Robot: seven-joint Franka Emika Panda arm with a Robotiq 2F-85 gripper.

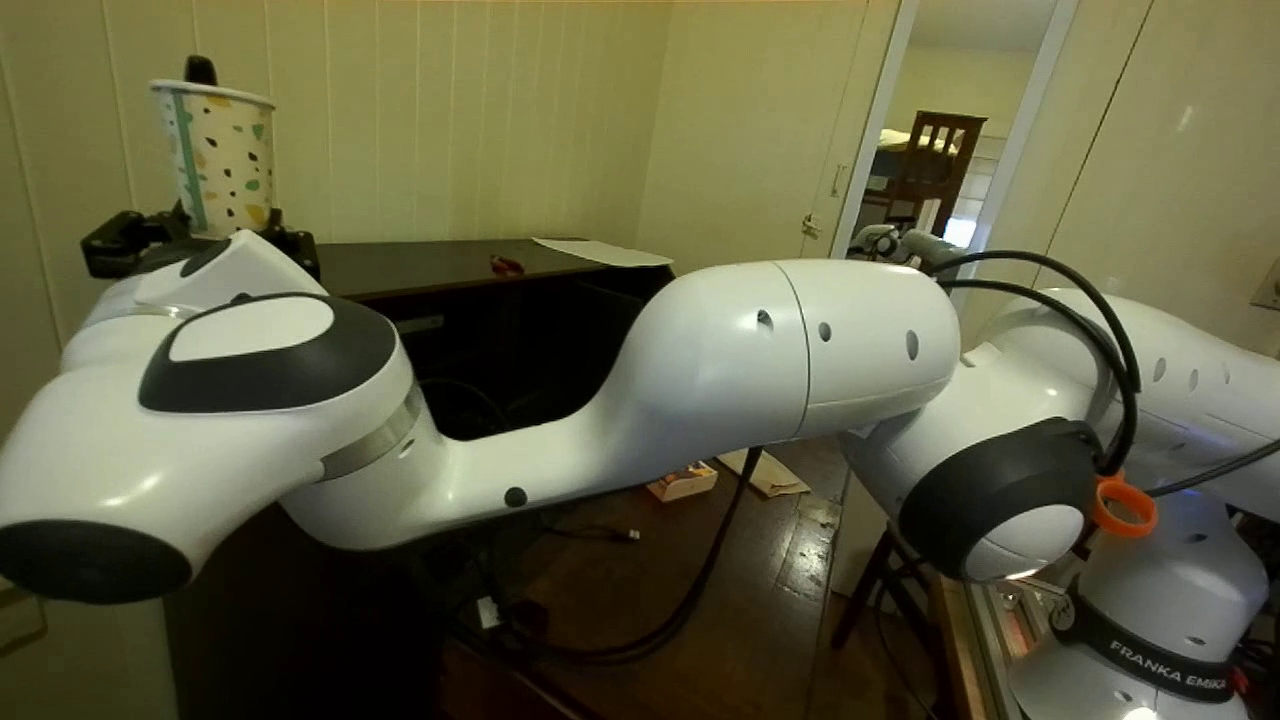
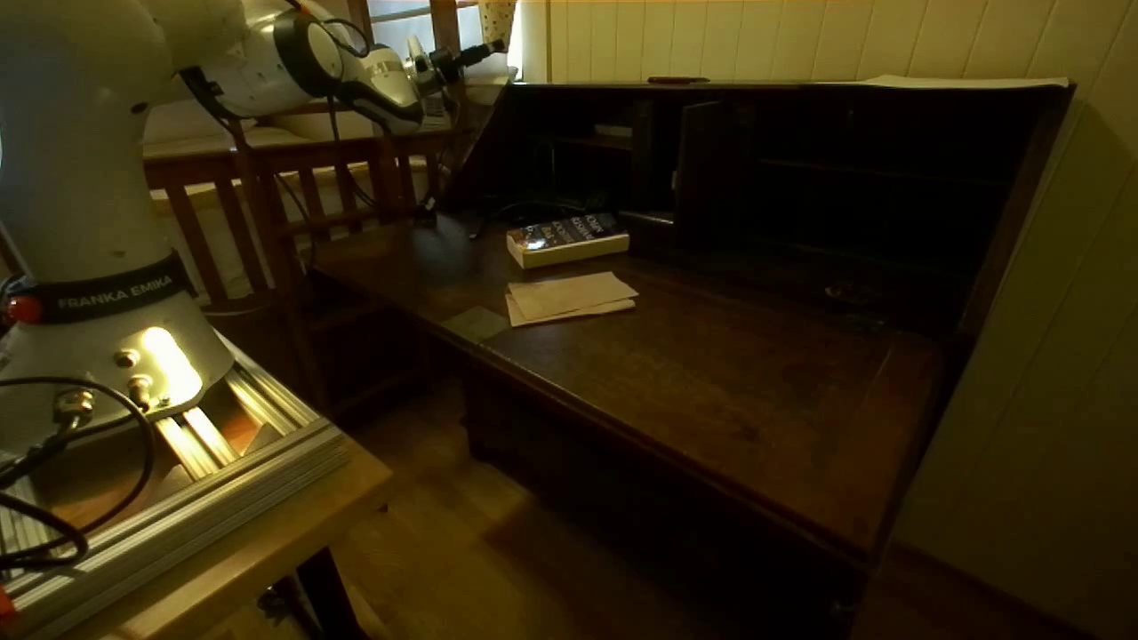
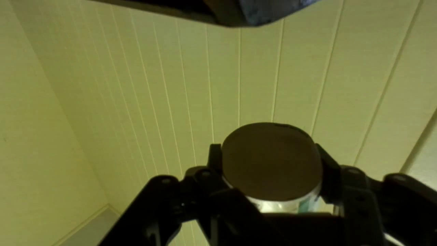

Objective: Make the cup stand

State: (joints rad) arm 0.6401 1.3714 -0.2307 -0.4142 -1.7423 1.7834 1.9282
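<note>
The cup is white with small coloured dots and a teal stripe. It is upright with its wide rim up, held in the air in front of the wall. A dark rounded tip shows above its rim; I cannot tell whether it is inside or behind. My gripper is shut around the cup's lower part. In the wrist view the cup's dark round underside sits between the two fingers of the gripper. In an exterior view the gripper and the dotted cup show at the top edge, partly cut off.
The dark desk's upper top bears a white sheet and a small red object. A book and folded papers lie on the lower desk surface. Pale panelled wall stands behind. Cables hang below the arm.
</note>
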